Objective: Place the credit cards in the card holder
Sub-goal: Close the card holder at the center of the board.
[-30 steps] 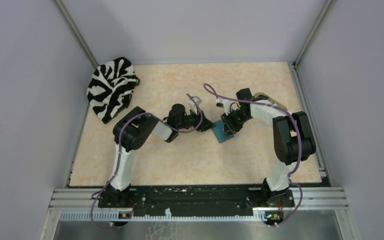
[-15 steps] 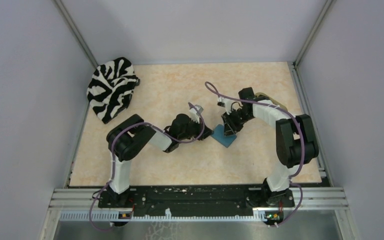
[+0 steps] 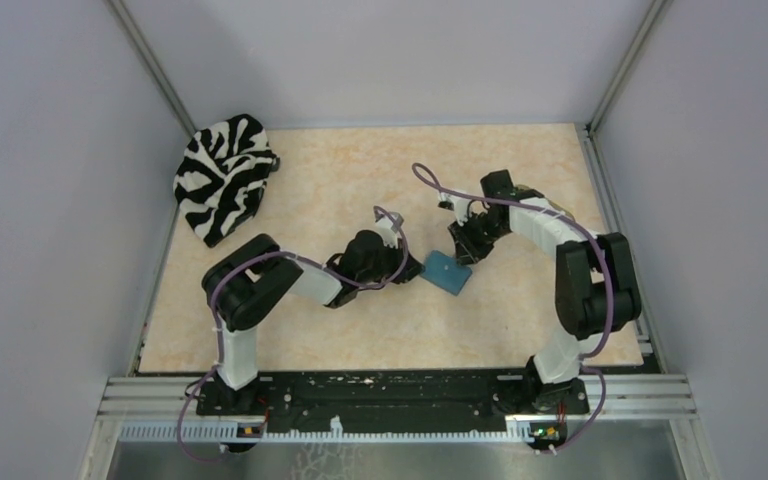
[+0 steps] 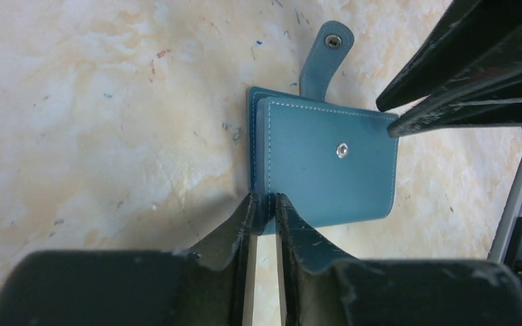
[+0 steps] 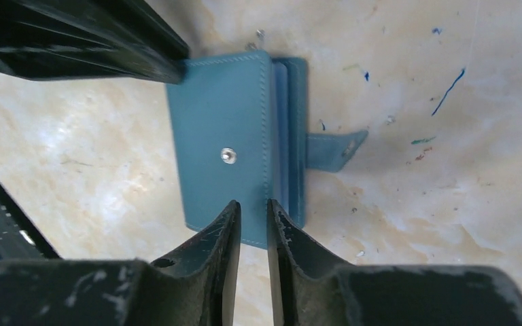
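One pinch on the card holder (image 3: 447,271), folded with its tab unsnapped, flat on the desk (image 3: 360,180) between the arms. Left end effector (image 4: 264,201) clenched on one corner as an anchor. Right end effector (image 5: 252,208) closing at a tab-side corner, probably on the top cover alone, ready to peel it open. No credit cards in view.

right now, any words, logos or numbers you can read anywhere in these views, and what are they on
No readable text in any view.
wallet: plain teal leather, no brand or stamp showing.
snap stud: too small to tell any engraving.
striped cloth: pattern only, no label in view.
table: blue pen strokes and specks, not letters.
front rail: fine marks, too small to read.
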